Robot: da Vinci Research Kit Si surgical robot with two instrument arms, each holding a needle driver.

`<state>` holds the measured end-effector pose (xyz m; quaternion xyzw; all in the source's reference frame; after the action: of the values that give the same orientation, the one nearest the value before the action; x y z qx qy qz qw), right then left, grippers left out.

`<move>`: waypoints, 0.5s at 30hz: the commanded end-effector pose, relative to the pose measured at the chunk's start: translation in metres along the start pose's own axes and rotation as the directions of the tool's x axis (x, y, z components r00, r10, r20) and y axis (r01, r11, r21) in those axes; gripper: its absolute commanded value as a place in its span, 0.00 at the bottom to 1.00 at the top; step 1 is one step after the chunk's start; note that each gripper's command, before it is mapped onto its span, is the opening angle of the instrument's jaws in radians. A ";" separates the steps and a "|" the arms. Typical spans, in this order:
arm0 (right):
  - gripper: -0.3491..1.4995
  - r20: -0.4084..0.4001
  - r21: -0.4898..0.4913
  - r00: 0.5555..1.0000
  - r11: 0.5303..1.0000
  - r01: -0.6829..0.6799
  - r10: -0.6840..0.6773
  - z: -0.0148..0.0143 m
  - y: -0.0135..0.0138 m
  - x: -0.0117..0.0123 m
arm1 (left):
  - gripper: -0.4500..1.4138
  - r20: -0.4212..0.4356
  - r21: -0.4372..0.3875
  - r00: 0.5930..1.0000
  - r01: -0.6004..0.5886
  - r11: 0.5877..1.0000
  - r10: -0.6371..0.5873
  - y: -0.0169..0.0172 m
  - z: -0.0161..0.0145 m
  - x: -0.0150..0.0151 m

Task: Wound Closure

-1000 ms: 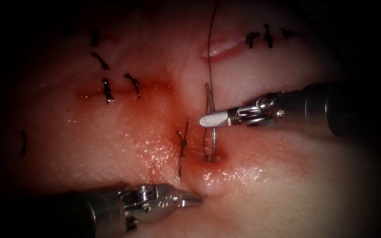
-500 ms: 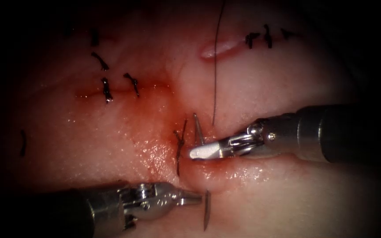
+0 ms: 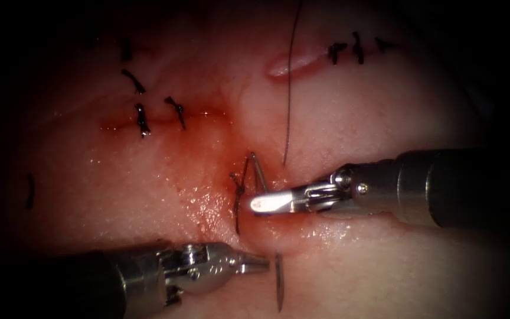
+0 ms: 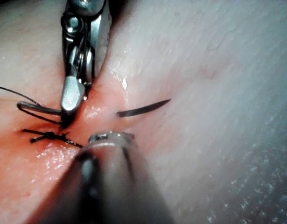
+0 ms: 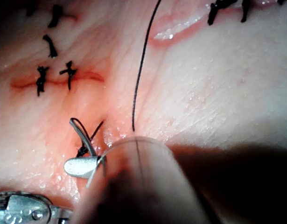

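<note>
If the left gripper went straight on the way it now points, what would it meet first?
Most likely the needle tip coming out of the tissue just ahead of the left gripper; depth is unclear, so it might pass just above it.

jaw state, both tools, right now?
Left arm's tool: shut, holding nothing.
Right arm's tool: shut on the curved steel needle near its tail; tip out of tissue.

tissue (image 3: 385, 106) – stitched, red fluid (image 3: 208, 177) pooled
</note>
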<state>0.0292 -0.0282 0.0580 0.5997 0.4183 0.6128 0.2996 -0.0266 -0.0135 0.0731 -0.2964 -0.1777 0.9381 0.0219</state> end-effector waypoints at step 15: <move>0.98 -0.184 -0.181 0.860 0.877 0.446 -0.476 -0.0074 -0.0044 0.0091 | 0.56 -0.141 0.124 0.977 -0.140 0.982 0.157 -0.0018 -0.0024 0.0029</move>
<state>0.0195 -0.0198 0.0586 0.3848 0.5393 0.6130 0.4305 -0.0272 -0.0105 0.0697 -0.3854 -0.0873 0.9183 -0.0236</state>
